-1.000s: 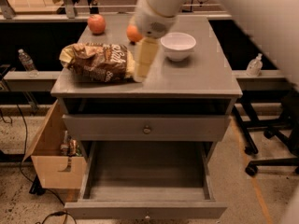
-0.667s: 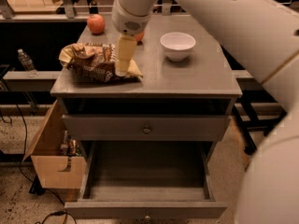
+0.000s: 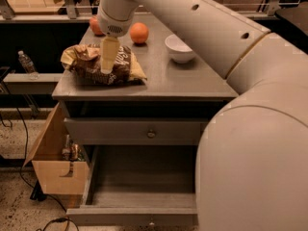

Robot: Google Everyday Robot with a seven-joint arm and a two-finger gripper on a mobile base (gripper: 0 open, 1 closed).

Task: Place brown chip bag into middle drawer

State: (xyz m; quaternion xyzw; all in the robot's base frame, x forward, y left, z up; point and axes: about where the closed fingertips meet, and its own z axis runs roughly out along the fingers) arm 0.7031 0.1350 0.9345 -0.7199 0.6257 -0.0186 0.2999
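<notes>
The brown chip bag [image 3: 91,66] lies on the left part of the grey cabinet top [image 3: 192,78], dark brown with tan ends. My gripper [image 3: 108,65] hangs tilted over the middle of the bag, its tip at the bag's surface. The middle drawer [image 3: 139,186], the lowest wide grey tray, stands pulled out and holds nothing that I can see. My arm covers the right side of the view.
An orange [image 3: 139,32] and a red apple [image 3: 96,26] sit at the back of the top. A white bowl [image 3: 179,48] stands to their right. The knobbed drawer [image 3: 151,133] above is shut. A cardboard box [image 3: 57,162] stands at the lower left, and a water bottle [image 3: 26,62] at the far left.
My gripper has moved left from the bag's right end to over its middle. The arm now fills much more of the right side. The bag has not moved.
</notes>
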